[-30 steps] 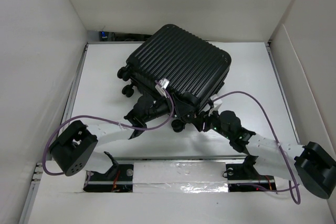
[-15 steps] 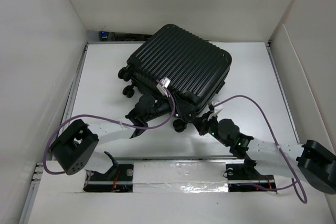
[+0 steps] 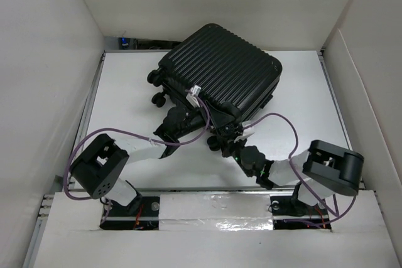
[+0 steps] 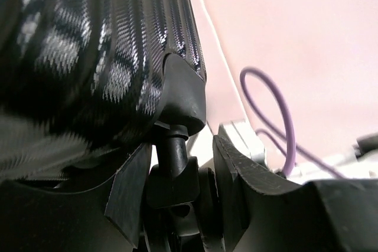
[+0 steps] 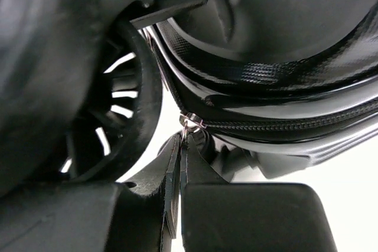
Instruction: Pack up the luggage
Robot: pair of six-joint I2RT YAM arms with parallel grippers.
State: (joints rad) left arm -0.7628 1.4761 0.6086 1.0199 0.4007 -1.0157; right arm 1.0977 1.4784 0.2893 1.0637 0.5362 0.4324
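Right gripper (image 5: 179,141): jaws pressed together on the zipper pull (image 5: 190,123) at their tips.
Left gripper (image 4: 180,146): clamped either side of a caster (image 4: 173,172).
Luggage (image 3: 220,70): just beyond both jaws, closed, flat on the table (image 3: 125,86).
Handling: likely heavy, rigid, slick-shelled; hold by pull or wheel.

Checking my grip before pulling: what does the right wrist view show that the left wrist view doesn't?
Only right wrist: the small silver metal zipper pull pinched in the shut right gripper, at the end of the black zipper track. Only left wrist: the left gripper closed around a small black caster, and a purple cable. Both: the black ribbed hard-shell suitcase.
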